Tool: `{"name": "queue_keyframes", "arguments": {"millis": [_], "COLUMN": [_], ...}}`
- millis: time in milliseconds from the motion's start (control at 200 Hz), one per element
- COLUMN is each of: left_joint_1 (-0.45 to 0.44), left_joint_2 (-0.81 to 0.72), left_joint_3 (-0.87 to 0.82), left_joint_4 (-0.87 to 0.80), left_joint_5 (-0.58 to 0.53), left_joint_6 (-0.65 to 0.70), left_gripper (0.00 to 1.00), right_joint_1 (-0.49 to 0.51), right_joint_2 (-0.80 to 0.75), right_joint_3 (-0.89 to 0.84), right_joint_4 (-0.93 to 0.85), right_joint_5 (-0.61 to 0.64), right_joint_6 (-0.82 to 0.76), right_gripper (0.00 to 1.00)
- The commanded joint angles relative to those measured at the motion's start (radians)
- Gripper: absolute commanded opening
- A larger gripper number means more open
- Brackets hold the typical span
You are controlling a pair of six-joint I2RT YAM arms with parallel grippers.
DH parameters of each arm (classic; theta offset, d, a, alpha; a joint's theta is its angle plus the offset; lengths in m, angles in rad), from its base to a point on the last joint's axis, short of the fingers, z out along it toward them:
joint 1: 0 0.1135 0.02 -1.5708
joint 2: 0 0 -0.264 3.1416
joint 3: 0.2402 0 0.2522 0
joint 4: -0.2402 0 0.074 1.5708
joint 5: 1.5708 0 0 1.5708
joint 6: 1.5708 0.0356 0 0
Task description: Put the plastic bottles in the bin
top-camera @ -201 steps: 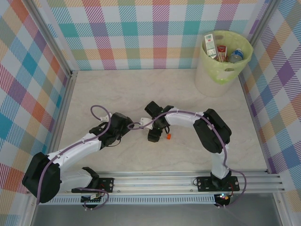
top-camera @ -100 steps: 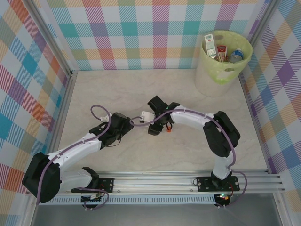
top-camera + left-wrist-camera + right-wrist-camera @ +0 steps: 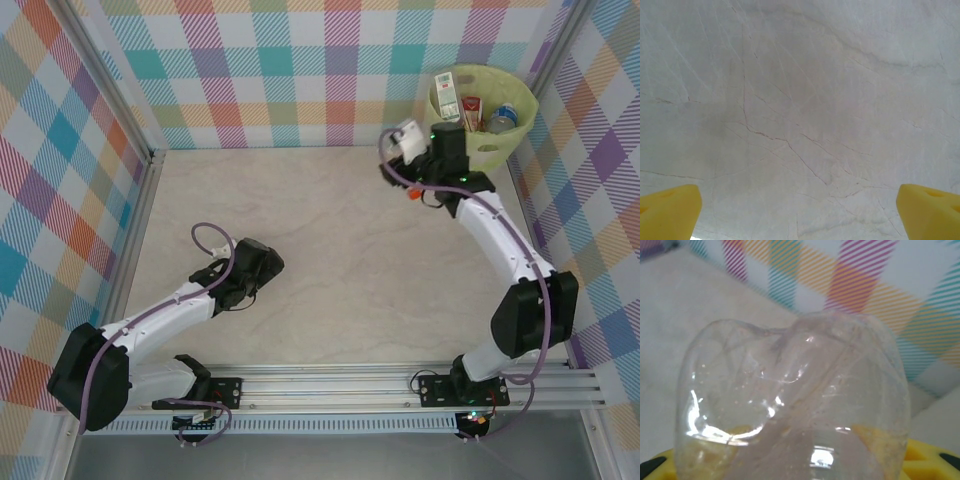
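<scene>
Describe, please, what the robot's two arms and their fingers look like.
Both are alike: white tubular links, bulky black joint housings and a purple cable running along each, on the left arm and the right arm. The fingers are bright yellow.

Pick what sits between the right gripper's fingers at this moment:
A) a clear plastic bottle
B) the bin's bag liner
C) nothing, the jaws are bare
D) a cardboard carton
A: in the right wrist view a dented clear plastic bottle sits between the yellow fingers of the right gripper, and the overhead view places that arm beside the bin.
</scene>
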Motion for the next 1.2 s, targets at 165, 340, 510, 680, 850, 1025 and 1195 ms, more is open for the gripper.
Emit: {"name": "queue_keyframes", "arguments": {"millis": [165,340,510,680,850,1025,1195], "left_joint_1": [0.018,0.025,0.026,0.028,0.028,0.028,0.028], "left_joint_2": [0.012,0.015,0.011,0.020,0.043,0.067,0.078], "left_joint_3": [0.000,0.000,-0.004,-0.012,-0.003,0.015,0.017], "left_joint_4": [0.009,-0.002,-0.021,-0.009,-0.003,-0.020,-0.020], "left_joint_5": [0.002,-0.002,-0.006,-0.006,0.011,0.024,0.032], "left_joint_6": [0.024,0.022,0.010,-0.003,-0.001,0.000,-0.017], "left_gripper": [1.00,1.00,1.00,1.00,1.00,1.00,1.00], "right_joint_1": [-0.184,-0.266,-0.271,-0.270,-0.278,-0.298,-0.301], "right_joint_2": [0.063,0.233,0.341,0.415,0.452,0.545,0.627], "right_joint_3": [0.279,0.426,0.485,0.526,0.455,0.552,0.679], "right_joint_4": [0.248,0.369,0.415,0.400,0.518,0.532,0.581], "right_joint_5": [0.260,0.497,0.467,0.482,0.587,0.599,0.698], "right_joint_6": [0.190,0.219,0.303,0.374,0.444,0.458,0.288], "right_gripper": [0.54,0.54,0.54,0.54,0.55,0.56,0.59]}}
